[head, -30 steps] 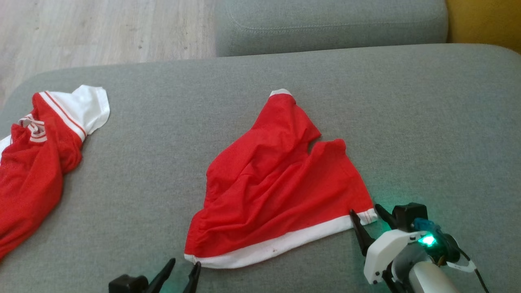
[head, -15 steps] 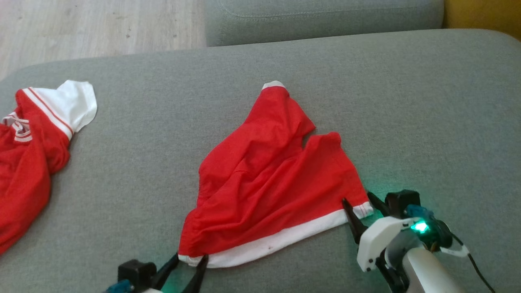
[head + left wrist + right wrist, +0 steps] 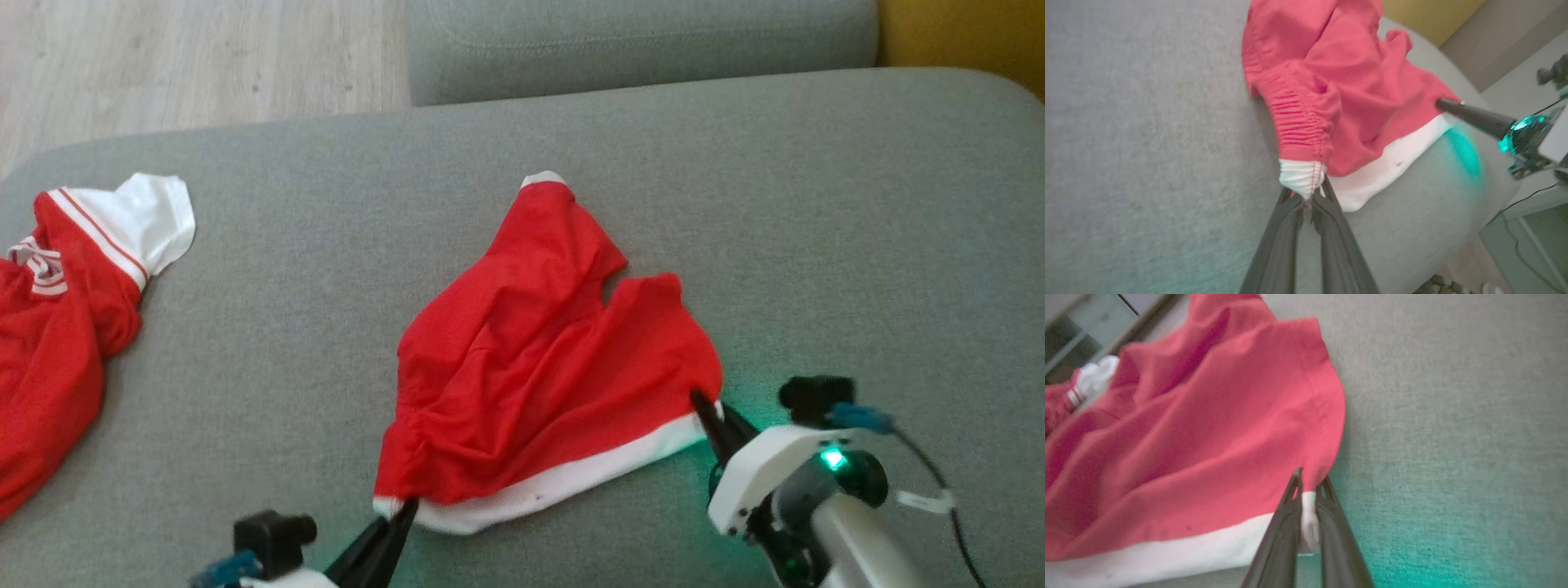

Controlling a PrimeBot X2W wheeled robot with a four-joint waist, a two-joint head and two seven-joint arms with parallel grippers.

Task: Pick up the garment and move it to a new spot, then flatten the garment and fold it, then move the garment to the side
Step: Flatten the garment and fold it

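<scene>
Left pincer (image 3: 406,505) and right pincer (image 3: 700,400) each clamp a corner of the white band (image 3: 571,482) of the red shorts (image 3: 539,359), which lie crumpled on the cushion (image 3: 269,327), well apart from a jersey (image 3: 57,343) at its left edge. Lifting both corners evenly, with the band taut between them, should carry the cloth to a new spot without bunching.

1. The garment (image 3: 539,359) was thin red cloth, matt and creased, with a smooth white hem band.
2. The sofa cushion (image 3: 816,204) was grey woven fabric, coarse and matt.
3. The floor (image 3: 163,65) looked like pale, grained wood.
4. The left gripper (image 3: 1308,196) had dark fingers (image 3: 1278,253), smooth and matt.
5. The right arm's casing (image 3: 751,474) was smooth white plastic.
6. The second garment (image 3: 49,359) was matt red-and-white cloth.
</scene>
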